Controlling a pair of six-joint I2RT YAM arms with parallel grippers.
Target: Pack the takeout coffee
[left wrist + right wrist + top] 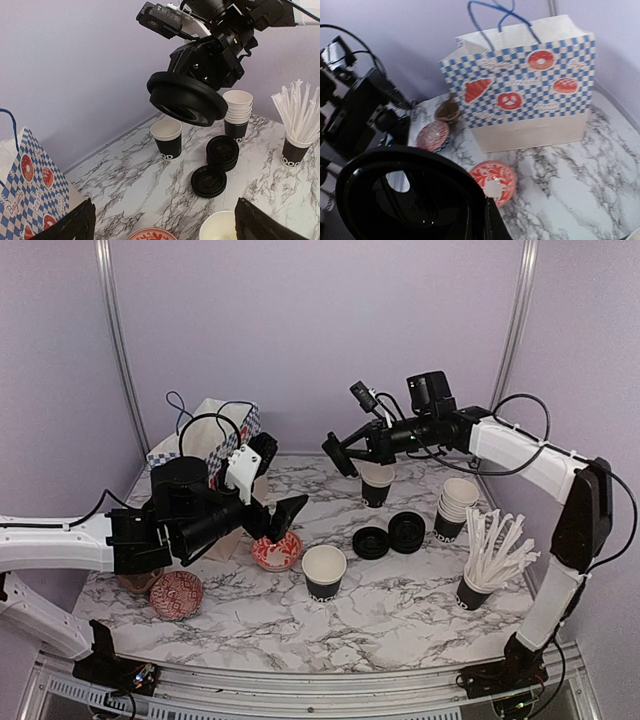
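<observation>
From above, the right pincer is seen shut on a black lid, which is held tilted and raised just beside the far cup. That cup stands open, as does the near cup. The left pincer is spread wide, with nothing held, above a red bowl. The step in hand is judged to be the passing of the lid to the left pincer.

In the left wrist view, the lid is shown on a slant, clear of the far cup's rim and higher than it. For the next move the lid would have to be brought between the left pincer's open fingers. Two piles of spare lids are found near the stacked cups.

In the right wrist view, the foreground is filled by the lid's underside, and the paper bag is seen upright, well apart.

The surface is patterned like white marble and is enclosed by plain lilac walls.
</observation>
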